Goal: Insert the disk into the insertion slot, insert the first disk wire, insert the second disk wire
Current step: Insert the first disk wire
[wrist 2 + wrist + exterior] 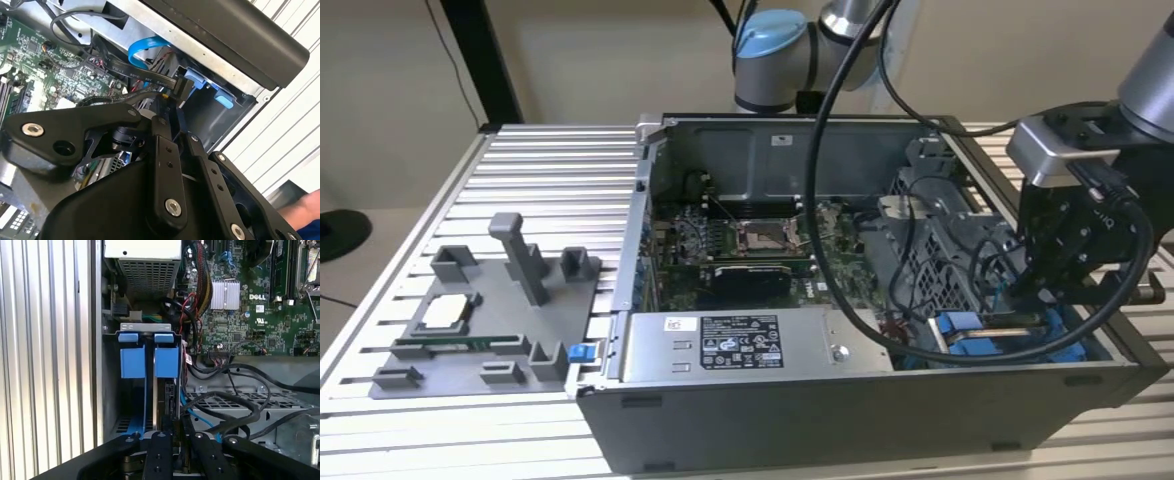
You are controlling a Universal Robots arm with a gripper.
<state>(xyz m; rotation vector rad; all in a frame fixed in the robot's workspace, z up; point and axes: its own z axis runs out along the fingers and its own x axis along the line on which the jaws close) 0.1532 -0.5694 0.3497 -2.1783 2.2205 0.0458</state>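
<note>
Disk [166, 362]: edge-on in a bright blue carrier, standing upright inside the bay | Insertion slot [146, 328]: grey metal bay with blue rails, in the open computer case [854, 420] corner at the exterior view's right | Black disk wire [150, 76]: flat, plug just beside a blue carrier tab.

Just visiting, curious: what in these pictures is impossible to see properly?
- Exterior view: the black gripper and a black cable cover the perforated grey metal drive bay with blue rails, so whether the silver-grey hard drive is fully in is hidden.
- Second wrist view: the gripper's body hides where the black connector plugs in.
- Same view: a blurred shape is cut off by the picture's edge.
</note>
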